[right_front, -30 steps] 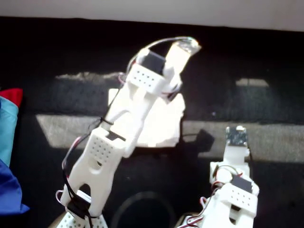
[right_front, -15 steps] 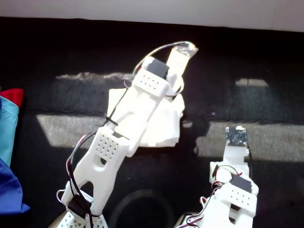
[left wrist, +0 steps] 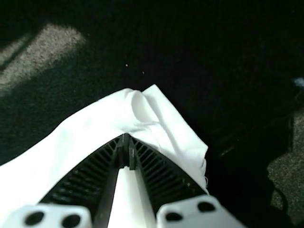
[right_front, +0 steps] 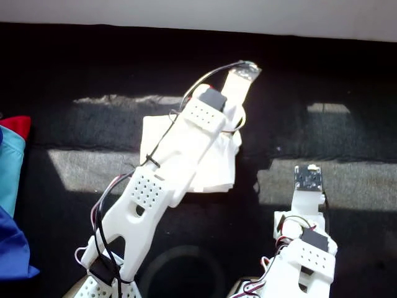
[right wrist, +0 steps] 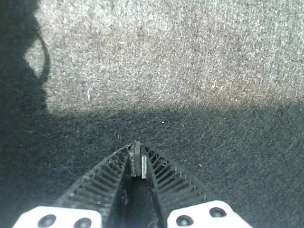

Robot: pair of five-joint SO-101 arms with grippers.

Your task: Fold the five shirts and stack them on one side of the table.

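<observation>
Since a second ago the left arm [right_front: 180, 155] has slid a bit rightward, come down and closed on the white shirt [right_front: 214, 171]. Left gripper [left wrist: 127, 142] is pinched tight on that shirt's edge, mid-table. Right gripper [right wrist: 138, 159] hangs closed on nothing over the black table [right_front: 347, 74]. Coloured shirts [right_front: 9, 186] sit piled at the table's left edge.

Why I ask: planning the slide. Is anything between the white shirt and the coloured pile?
Nothing visible: only bare table lies between the shirt, pinched in the left gripper, and the pile.
</observation>
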